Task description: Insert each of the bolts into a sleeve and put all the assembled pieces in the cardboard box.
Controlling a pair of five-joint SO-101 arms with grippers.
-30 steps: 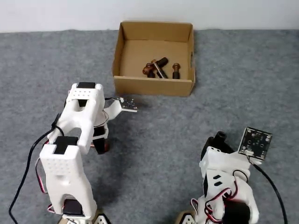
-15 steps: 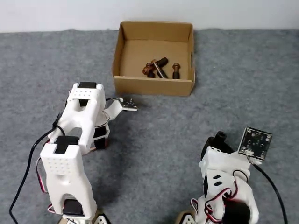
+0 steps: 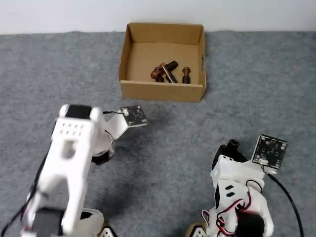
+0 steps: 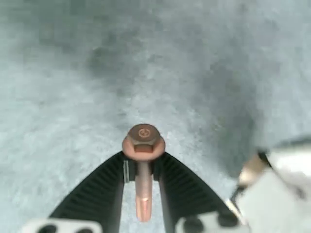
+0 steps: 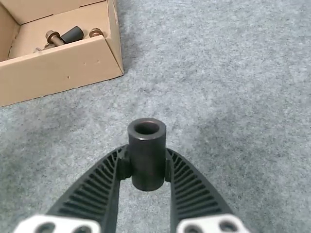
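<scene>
Now | left jaws clenched on bolt (image 4: 144,162), toward table's left edge | right jaws grasping sleeve (image 5: 146,155), toward near edge | box (image 3: 163,92) by far edge | risk: if misaligned, bolt may strike sleeve rim and slip free

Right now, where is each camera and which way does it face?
High view: above the table, looking down on cardboard box, left arm, right arm.
Left wrist view: wrist-mounted, faces table past left hand holding a bolt.
Right wrist view: wrist-mounted, faces the box past right hand holding a sleeve.
High and right wrist share the box.
</scene>
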